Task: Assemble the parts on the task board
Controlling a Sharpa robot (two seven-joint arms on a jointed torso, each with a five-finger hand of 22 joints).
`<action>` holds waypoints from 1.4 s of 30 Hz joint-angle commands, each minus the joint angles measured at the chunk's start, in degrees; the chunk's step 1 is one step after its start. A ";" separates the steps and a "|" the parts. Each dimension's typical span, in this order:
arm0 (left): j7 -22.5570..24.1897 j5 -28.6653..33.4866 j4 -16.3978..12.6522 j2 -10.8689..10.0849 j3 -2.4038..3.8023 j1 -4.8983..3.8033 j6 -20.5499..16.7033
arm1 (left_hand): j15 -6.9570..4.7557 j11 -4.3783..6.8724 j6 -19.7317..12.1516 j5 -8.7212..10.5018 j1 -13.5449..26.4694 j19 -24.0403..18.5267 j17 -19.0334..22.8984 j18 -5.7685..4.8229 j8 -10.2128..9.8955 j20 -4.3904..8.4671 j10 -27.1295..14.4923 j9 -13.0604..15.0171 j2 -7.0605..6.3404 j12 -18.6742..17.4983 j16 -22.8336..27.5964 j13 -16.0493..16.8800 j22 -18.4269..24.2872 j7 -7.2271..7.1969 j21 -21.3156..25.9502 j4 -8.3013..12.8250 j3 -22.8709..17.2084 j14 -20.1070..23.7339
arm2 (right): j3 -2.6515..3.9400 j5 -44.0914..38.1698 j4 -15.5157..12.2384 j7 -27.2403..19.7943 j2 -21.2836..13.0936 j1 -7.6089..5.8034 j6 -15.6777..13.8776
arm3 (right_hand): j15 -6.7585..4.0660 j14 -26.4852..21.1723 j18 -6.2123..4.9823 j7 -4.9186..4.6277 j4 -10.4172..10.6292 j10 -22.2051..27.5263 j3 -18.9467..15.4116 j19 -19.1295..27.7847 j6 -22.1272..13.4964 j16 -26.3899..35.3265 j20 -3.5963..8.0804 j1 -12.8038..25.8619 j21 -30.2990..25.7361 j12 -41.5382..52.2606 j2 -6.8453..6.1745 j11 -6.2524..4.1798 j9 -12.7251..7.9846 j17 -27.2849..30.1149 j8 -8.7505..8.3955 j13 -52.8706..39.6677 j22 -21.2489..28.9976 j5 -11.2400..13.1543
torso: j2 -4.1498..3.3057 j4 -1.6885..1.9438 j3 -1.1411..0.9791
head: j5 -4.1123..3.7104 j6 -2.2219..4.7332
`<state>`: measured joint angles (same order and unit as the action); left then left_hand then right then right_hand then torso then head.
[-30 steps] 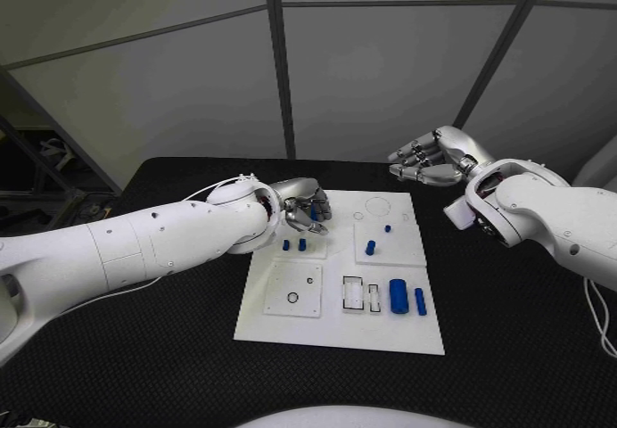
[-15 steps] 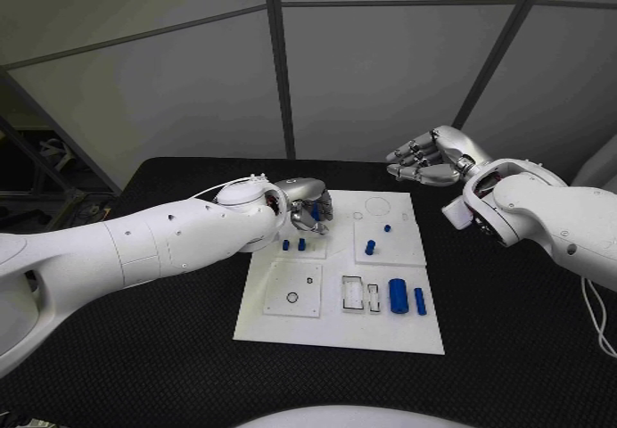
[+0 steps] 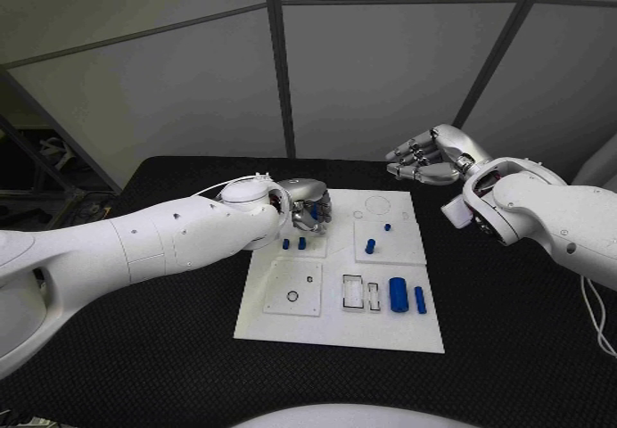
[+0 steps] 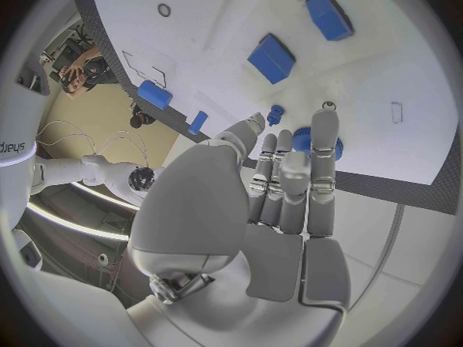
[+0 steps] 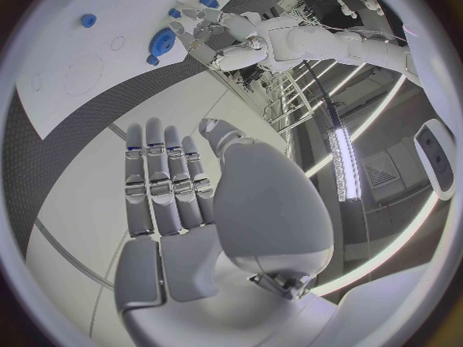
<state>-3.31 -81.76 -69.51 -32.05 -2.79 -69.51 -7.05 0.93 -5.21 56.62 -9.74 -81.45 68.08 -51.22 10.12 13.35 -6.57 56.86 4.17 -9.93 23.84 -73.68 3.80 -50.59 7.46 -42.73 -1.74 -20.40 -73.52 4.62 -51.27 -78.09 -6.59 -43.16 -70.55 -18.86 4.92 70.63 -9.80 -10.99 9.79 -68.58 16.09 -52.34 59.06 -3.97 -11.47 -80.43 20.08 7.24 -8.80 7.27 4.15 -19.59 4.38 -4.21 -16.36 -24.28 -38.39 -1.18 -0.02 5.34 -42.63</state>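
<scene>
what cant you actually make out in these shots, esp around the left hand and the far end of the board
- Head view: the left hand covers the far left corner of the task board; what lies under it is hidden.
- Left wrist view: fingers cover most of a round blue part; contact cannot be told.
- Head view: the right hand is curled; its palm side is hidden.

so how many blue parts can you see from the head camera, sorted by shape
small blocks: 2
upright pegs: 2
lying cylinders: 2
round part at the left hand: 1
total: 7
</scene>
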 commanded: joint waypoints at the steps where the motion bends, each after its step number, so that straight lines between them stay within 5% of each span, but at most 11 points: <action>1: -0.89 -0.92 0.07 0.10 0.02 -0.07 2.23 | 0.08 0.03 0.61 0.03 0.23 0.35 -0.15 -0.41 -0.26 -0.05 0.45 -0.10 -0.51 -0.31 -0.54 -0.05 -0.47 0.14 -0.50 -0.03 -0.43 -0.55 | 0.03 -0.11 -0.04 -0.54 0.12 -0.10 -0.01 | -0.13 -0.46 -0.63 -0.11 -0.20 0.47 0.12 -0.49 -0.17 0.30 -0.01 -0.13 -0.22 -0.13 0.26 -0.06 0.08 0.06 0.08 0.08 0.06 -0.34 | 0.02 0.02 -0.01 | 0.05 -0.01; 28: -1.66 -0.94 1.64 1.27 0.02 0.11 4.37 | -0.02 0.09 1.04 0.23 0.12 0.96 -1.32 -0.84 -1.19 -0.02 1.54 -0.22 -0.38 -1.50 -2.46 -0.05 -3.91 0.58 -3.90 0.28 -2.53 -1.34 | 0.03 -0.11 0.01 -0.46 0.33 -0.09 0.22 | -0.13 -0.46 -0.63 -0.11 -0.20 0.47 0.12 -0.49 -0.17 0.30 -0.01 -0.13 -0.22 -0.13 0.26 -0.06 0.08 0.06 0.08 0.08 0.06 -0.34 | -0.02 -0.02 0.00 | -0.08 -0.42; 42: -2.16 -0.97 2.38 1.74 0.02 0.21 5.76 | -0.40 0.40 2.33 0.46 -1.22 3.70 -4.82 -1.92 -1.98 0.28 4.10 -0.18 0.20 -2.79 -5.16 0.02 -10.23 0.75 -10.98 1.92 -6.84 -3.88 | 0.03 -0.14 -0.13 -0.40 0.27 -0.09 0.26 | -0.12 -0.45 -0.62 -0.13 -0.17 0.46 0.15 -0.53 -0.16 0.29 -0.02 -0.08 -0.30 -0.11 0.33 -0.04 0.08 0.11 0.09 0.09 0.10 -0.35 | 0.05 0.08 0.02 | -0.28 -0.60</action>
<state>-4.96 -82.31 -67.17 -30.40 -2.65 -69.47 -2.99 0.51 -4.76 58.67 -9.50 -82.24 71.48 -56.00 7.84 11.60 -6.27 60.63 4.01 -9.68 21.27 -78.61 3.82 -60.65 8.27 -53.50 0.18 -27.08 -77.00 4.62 -51.32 -78.09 -6.56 -42.90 -70.54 -18.80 4.92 70.63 -9.80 -10.99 9.79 -68.58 16.08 -52.34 59.06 -3.97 -11.47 -80.44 20.08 7.24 -8.80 7.27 4.14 -19.54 4.38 -4.22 -16.31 -24.28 -38.38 -1.18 -0.03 5.06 -43.22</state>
